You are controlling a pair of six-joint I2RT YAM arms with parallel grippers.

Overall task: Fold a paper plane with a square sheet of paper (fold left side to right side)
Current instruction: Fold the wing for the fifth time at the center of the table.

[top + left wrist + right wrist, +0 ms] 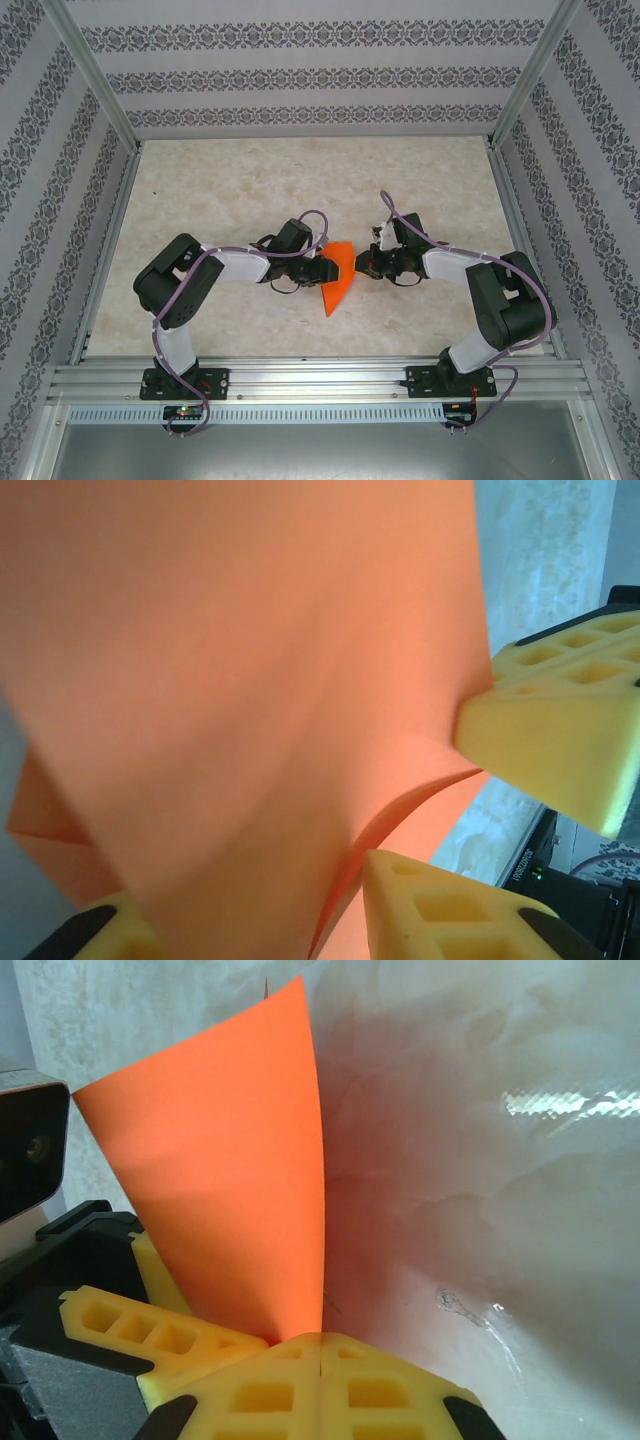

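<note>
- Near the middle of the table [250,180], between my two pincers, the orange sheet [338,280] is held up off the surface, one corner pointing toward my bases.
- My right pincer [364,268] sits just right of the sheet, and my left pincer [322,270] just left of it; the two nearly meet across the paper.
- From the right wrist, my right pincer [320,1345] has its yellow fingers [390,1400] pressed flat together, and the sheet's [220,1160] lower edge runs straight into the seam between them, so they are clamped on the paper.
- From that grip the sheet rises and fans away to the left, gently curved, with the marbled table to its right.
- From the left wrist, my left pincer's [250,890] fingers [440,910] stand well apart at the bottom of the view, and the sheet [250,680] passes between them, draped over the left one.
- One finger [550,730] of my right pincer touches the sheet's right edge there.
- Below that finger the paper bows, showing a second layer behind the front one.
</note>
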